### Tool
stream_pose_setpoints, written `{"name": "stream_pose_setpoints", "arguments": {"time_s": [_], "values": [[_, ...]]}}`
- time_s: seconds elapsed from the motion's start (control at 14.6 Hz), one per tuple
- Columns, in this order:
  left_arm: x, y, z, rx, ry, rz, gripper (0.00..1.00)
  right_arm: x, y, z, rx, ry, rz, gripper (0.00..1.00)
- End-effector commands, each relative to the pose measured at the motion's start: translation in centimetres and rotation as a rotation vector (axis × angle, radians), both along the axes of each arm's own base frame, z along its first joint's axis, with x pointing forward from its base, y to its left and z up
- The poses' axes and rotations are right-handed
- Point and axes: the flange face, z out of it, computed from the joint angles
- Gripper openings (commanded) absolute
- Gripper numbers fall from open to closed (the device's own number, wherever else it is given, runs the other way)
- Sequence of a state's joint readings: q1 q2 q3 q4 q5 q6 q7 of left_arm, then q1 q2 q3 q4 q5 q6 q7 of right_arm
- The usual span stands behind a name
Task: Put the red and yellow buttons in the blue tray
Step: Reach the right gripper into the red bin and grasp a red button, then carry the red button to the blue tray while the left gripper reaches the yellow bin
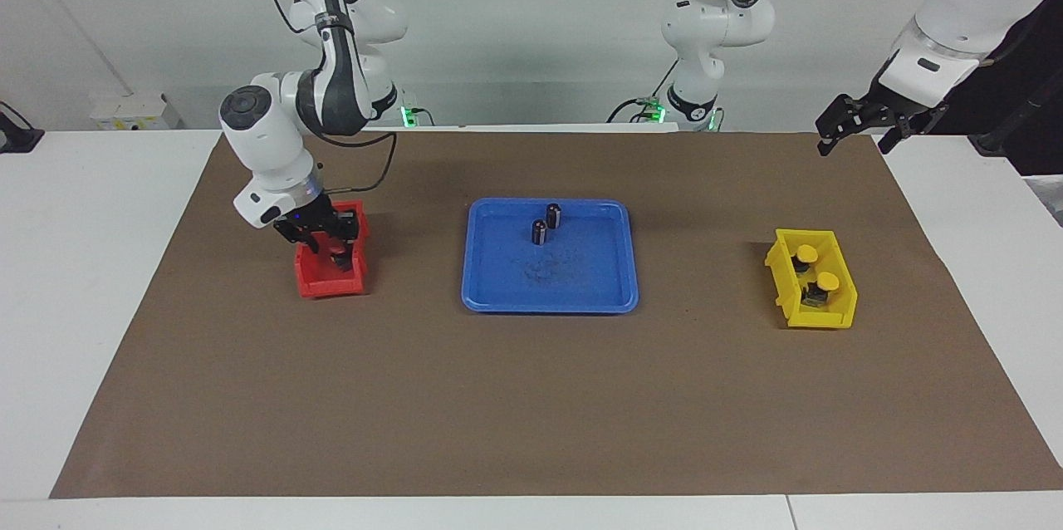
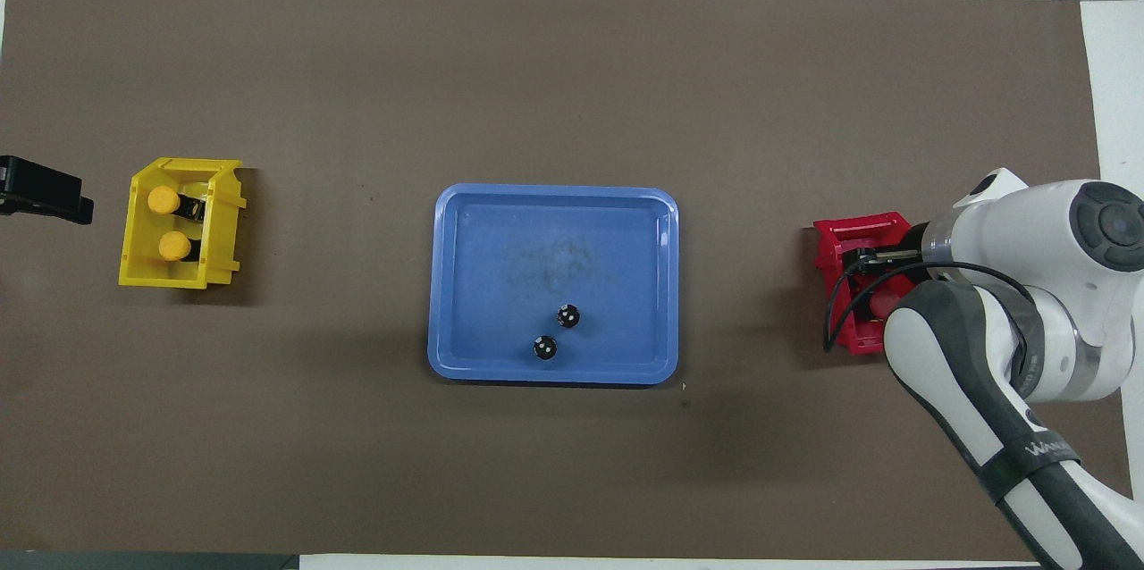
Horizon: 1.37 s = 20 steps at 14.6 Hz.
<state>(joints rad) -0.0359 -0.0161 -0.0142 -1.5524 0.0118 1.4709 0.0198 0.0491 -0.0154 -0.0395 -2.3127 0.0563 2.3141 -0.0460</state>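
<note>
Two yellow buttons (image 1: 807, 252) in yellow bin (image 1: 835, 314); left pincer (image 1: 859, 131) raised nearby.

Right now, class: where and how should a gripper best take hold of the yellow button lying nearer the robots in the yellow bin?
Probably from above, fingers closing on the round cap of the nearer yellow button. It lies in the yellow bin, whose walls block a side approach, and a second button sits close beside it. The left gripper is up over the mat's edge; the right gripper is down in the red bin.
</note>
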Motion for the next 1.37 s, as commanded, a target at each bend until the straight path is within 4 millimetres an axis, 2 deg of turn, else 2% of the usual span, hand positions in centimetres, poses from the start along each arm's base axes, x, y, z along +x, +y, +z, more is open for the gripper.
{"name": "stream_pose_setpoints", "arguments": {"time_s": [0.0, 0.07, 0.27, 0.41, 0.55, 0.62, 0.75, 0.82, 0.96, 1.03, 1.1, 1.17, 1.24, 1.3], "values": [[-1.0, -0.2, 0.0, -0.005, 0.011, 0.016, 1.00, -0.9, -0.3, 0.0, 0.015, -0.020, 0.016, 0.53], [-1.0, -0.2, 0.0, -0.005, 0.010, 0.017, 1.00, -0.9, -0.3, 0.0, 0.015, -0.020, 0.017, 0.51], [-1.0, -0.4, 0.2, -0.005, 0.005, 0.019, 1.00, -0.9, -0.4, 0.1, 0.015, -0.013, 0.025, 0.30], [-1.0, -0.5, 0.2, -0.004, 0.004, 0.028, 1.00, 0.0, -0.4, 1.3, 0.018, -0.006, 0.030, 0.22], [-1.0, -0.3, 0.2, -0.004, 0.001, 0.030, 1.00, 2.6, -0.1, 4.5, 0.021, 0.046, 0.045, 0.22], [-1.0, -0.3, 0.3, -0.005, -0.001, 0.028, 1.00, 4.0, 0.5, 7.0, 0.017, 0.070, 0.059, 0.22], [-0.9, -0.2, 0.2, -0.005, -0.001, 0.024, 1.00, 6.4, 2.8, 11.8, 0.015, 0.104, 0.056, 0.22], [-0.9, 0.0, 0.2, -0.005, -0.001, 0.027, 1.00, 7.4, 5.6, 13.7, 0.008, 0.111, 0.035, 0.23], [-0.9, 0.1, 0.0, -0.005, -0.002, 0.027, 1.00, 8.4, 13.9, 16.8, -0.008, 0.103, -0.028, 0.23], [-0.9, 0.2, -0.3, -0.006, -0.005, 0.028, 1.00, 8.3, 17.8, 17.3, -0.006, 0.083, -0.079, 0.22], [-1.1, 0.5, -0.8, -0.006, -0.016, 0.031, 1.00, 8.0, 21.2, 17.0, 0.015, 0.053, -0.137, 0.19], [-1.4, 1.5, -1.8, -0.008, -0.053, 0.043, 1.00, 7.5, 25.7, 16.0, 0.034, 0.015, -0.166, 0.19], [-1.5, 2.2, -3.5, -0.009, -0.088, 0.038, 1.00, 7.1, 29.3, 14.1, 0.041, 0.006, -0.187, 0.19], [-1.5, 2.6, -5.2, -0.009, -0.115, 0.037, 1.00, 6.9, 31.8, 12.4, 0.034, -0.003, -0.205, 0.19]]}}
